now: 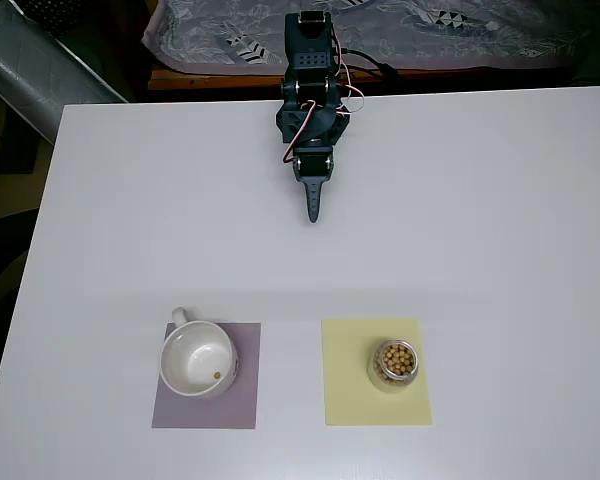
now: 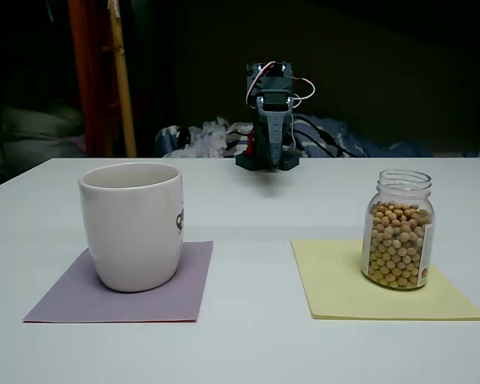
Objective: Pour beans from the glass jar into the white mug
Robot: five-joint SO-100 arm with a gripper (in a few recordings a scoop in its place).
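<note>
White table (image 1: 480, 200): bean-filled glass jar (image 2: 398, 230), white mug (image 2: 133, 224), tool (image 1: 313, 205) seemingly closed

So the mug (image 2: 132, 224) sits on the left mat (image 2: 120, 284), jar (image 2: 398, 230) of beans (image 2: 396, 256) on the right mat (image 2: 384, 280), and my hand (image 2: 272, 128) is way at the far side of the tabletop (image 2: 240, 352).

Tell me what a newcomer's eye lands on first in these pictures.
First the glass jar, nearly full of tan beans, upright on a yellow mat at the right of the fixed view. Next the white mug on a purple mat at the left; the overhead view shows one bean in it. Behind them the dark arm sits folded at the table's far edge, its hand pointing toward them.
</note>
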